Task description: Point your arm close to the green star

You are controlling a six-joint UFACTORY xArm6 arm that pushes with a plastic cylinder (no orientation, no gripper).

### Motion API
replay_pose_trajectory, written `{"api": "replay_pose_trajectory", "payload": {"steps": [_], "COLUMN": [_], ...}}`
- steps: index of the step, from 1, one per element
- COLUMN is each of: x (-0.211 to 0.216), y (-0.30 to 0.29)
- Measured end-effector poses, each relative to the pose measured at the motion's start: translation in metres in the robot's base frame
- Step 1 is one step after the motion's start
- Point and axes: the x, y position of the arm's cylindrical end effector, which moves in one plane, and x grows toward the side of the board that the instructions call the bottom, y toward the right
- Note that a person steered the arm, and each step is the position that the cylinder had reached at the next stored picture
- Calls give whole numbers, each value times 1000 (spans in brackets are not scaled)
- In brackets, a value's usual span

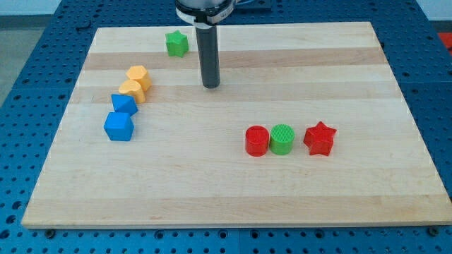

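The green star lies near the view's top, left of centre, on the wooden board. My tip is the lower end of the dark rod. It stands to the right of the star and a little below it, about a block's width or two away, not touching it.
Two orange blocks and two blue blocks form a column at the view's left. A red cylinder, a green cylinder and a red star sit in a row at the right of centre.
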Motion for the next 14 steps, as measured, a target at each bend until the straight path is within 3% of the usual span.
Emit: {"api": "replay_pose_trajectory", "payload": {"steps": [2, 5, 7, 10, 11, 13, 14], "x": [-27, -101, -117, -161, -165, -131, -105], "y": [1, 1, -3, -44, -76, -116, -96]}}
